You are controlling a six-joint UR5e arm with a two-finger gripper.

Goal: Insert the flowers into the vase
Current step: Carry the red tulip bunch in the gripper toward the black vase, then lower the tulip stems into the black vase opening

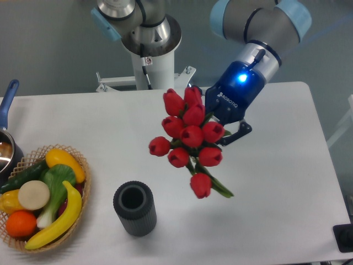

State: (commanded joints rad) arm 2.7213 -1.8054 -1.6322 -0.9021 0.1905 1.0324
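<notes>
The flowers [187, 135], a bunch of red tulip buds on green stems, hang above the middle of the table. My gripper [223, 130] is shut on their stems from the upper right, with the buds hiding most of its fingers. The vase [134, 208], dark grey and ribbed with an open round mouth, stands upright near the front edge. It sits down and to the left of the bunch, well apart from it.
A wicker basket [83, 190] of fruit and vegetables sits at the front left. A blue-handled pot [6, 113] shows at the left edge. The robot's white base column [154, 61] rises behind the table. A black object [345, 237] sits at the lower right corner.
</notes>
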